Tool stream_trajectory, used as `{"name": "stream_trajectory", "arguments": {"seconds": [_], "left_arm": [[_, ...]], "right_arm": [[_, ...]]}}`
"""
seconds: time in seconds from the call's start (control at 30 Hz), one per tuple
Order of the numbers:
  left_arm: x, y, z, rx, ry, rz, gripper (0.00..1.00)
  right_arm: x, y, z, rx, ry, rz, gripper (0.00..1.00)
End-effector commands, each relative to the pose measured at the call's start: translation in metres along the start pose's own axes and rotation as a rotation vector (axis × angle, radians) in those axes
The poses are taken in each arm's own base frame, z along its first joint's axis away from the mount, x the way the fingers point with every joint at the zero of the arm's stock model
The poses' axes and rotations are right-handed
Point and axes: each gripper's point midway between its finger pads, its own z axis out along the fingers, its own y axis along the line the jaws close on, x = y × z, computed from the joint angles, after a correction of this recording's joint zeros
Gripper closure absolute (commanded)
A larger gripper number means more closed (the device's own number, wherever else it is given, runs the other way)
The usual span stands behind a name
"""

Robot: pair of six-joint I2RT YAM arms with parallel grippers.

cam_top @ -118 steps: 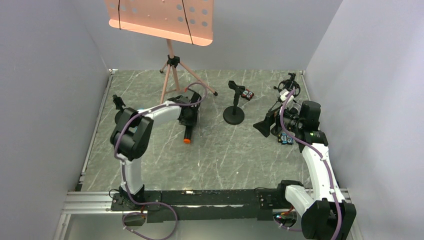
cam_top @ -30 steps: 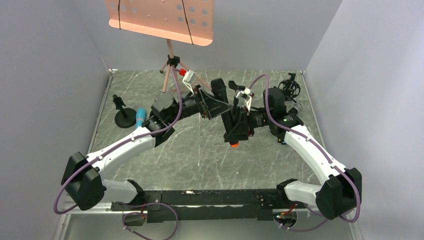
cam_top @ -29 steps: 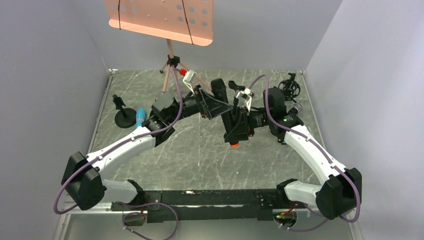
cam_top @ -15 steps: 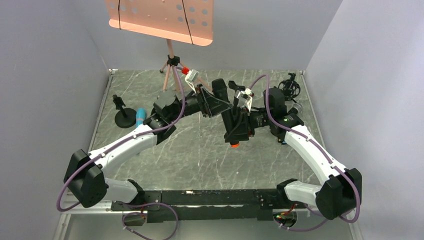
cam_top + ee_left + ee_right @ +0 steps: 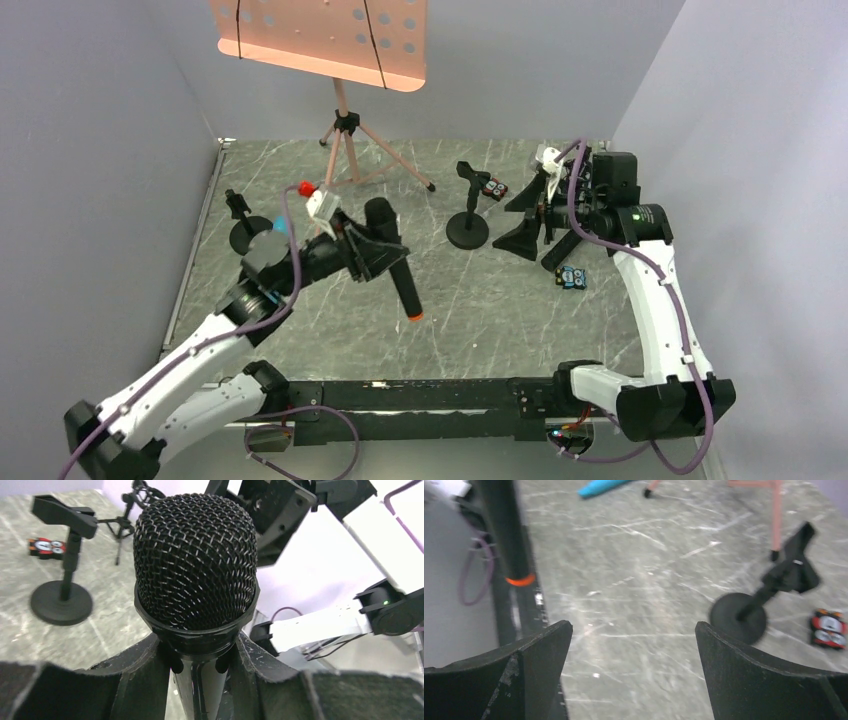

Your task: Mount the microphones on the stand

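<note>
The black microphone with the orange end ring is clamped in the left gripper, whose padded black fingers are closed on the smooth cylindrical shaft just under the head. It is held over the grey, marble-veined table, left of centre. It is tilted, with the rounded head raised toward the far side and the orange-ringed end angled down toward the near edge. In the left wrist view the head is seen as a dome of woven black wire mesh set in a glossy collar.

The right gripper is spread wide at the far right, and nothing is held between its two wedge-shaped, matte pads.

Between the two grippers a small black stand is set upright: a flat round base, a thin post and an angular clip on top, which is unfilled. A red-and-black toy block is placed just behind it. The cyan-blue microphone is laid on the table at the far left, near a second stand. At the back a salmon, perforated music desk is carried on a slim pink tripod.
</note>
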Motion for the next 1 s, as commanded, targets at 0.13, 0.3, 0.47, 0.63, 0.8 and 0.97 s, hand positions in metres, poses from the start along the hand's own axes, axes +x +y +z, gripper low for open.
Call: {"name": "stream_trajectory", "arguments": {"seconds": [0.13,0.3,0.47,0.63,0.8,0.97], "left_arm": [[0.021,0.033,-0.062,-0.214,-0.038,0.147,1.00],[0.035,0.041,-0.081,-0.260,-0.040,0.138,1.00],[0.040,0.042,-0.092,-0.269,-0.058,0.139,1.00],[0.046,0.043,-0.100,-0.273,-0.060,0.140,1.00],[0.051,0.045,-0.103,-0.276,-0.069,0.127,1.00],[0.052,0.046,-0.107,-0.290,-0.064,0.122,1.00]], "right_arm": [[-0.017,-0.095,-0.018,0.357,0.014,-0.269,0.00],[-0.030,-0.131,0.021,0.402,0.056,-0.154,0.02],[-0.034,-0.155,0.057,0.463,0.146,-0.147,0.03],[-0.025,-0.185,0.068,0.506,0.217,-0.148,0.04],[-0.016,-0.204,0.078,0.511,0.270,-0.129,0.06],[-0.004,-0.211,0.089,0.472,0.308,-0.097,0.17]]}}
